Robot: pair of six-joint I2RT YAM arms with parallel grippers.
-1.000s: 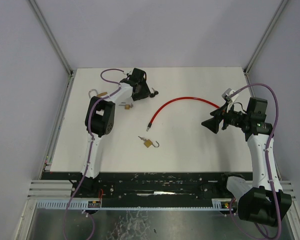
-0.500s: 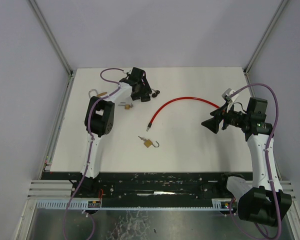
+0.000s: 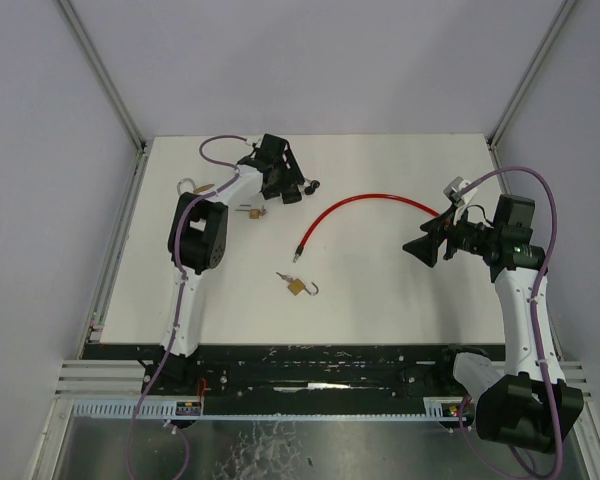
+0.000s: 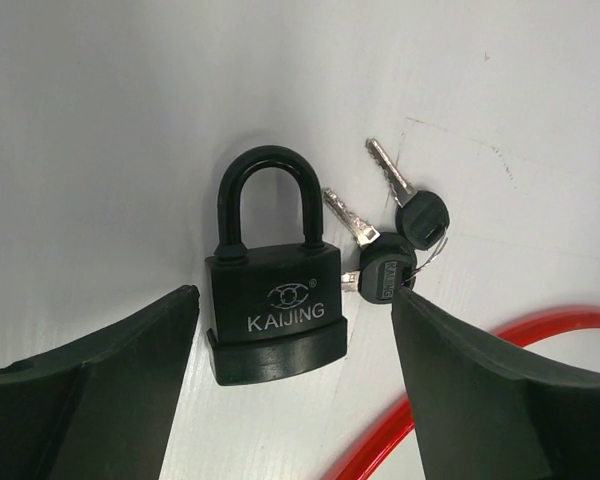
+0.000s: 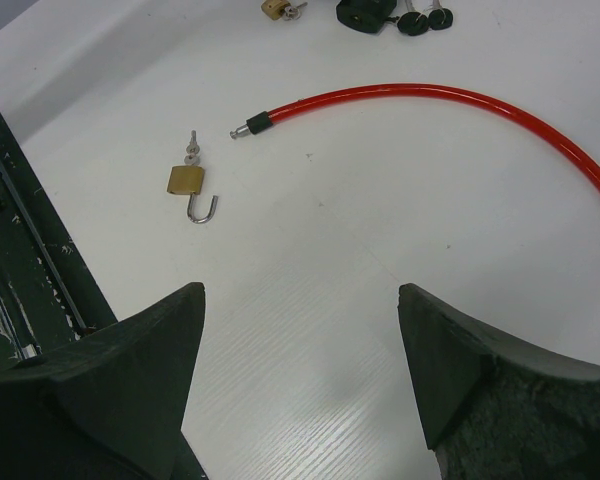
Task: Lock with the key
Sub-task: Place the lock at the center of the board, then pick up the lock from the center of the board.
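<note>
Far left on the white tabletop (image 4: 100, 120), the left end effector (image 4: 292, 300) hangs wide open and empty over the black metal padlock (image 4: 272, 305). Closing could wrongly catch the black-headed keys (image 4: 385, 275) just right of it. The right end effector (image 5: 300, 295) is open and empty.

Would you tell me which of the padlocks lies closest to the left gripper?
The black padlock, framed between the left gripper's spread fingers, with the keys beside it. The brass padlock mid-table lies farther off.

White bench (image 3: 380, 290) w/ pale lavender walls (image 3: 310, 60) on 3 sides, alu corner posts (image 3: 101, 70); soft, even light.
</note>
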